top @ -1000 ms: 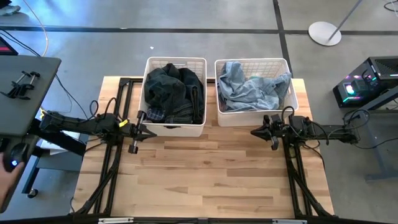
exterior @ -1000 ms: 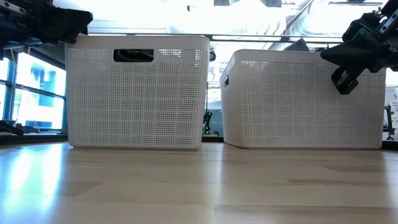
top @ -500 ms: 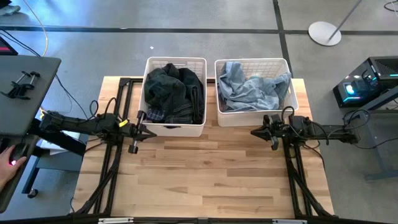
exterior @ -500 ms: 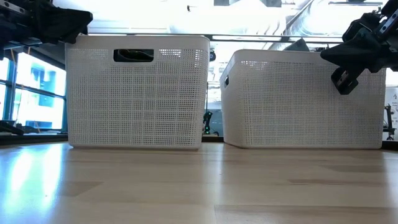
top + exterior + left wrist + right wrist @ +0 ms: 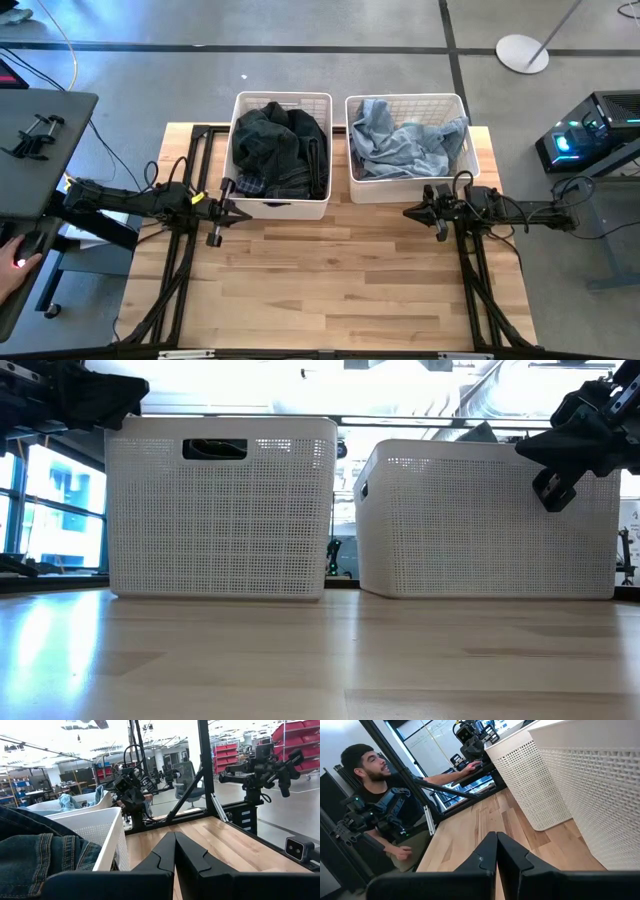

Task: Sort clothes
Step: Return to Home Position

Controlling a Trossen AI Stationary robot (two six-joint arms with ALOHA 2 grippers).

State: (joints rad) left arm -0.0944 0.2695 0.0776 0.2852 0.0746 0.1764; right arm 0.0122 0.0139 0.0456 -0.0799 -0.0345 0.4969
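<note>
Left pincer (image 5: 241, 212) near clothes (image 5: 280, 150), apparently denim

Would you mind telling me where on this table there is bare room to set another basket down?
Free: the bare wood of the table nearer the robot than the left tool and right tool. Crowded: the far edge, where the left basket and right basket stand with only a narrow gap between, both full of clothes, the tools hanging in front of them.
</note>
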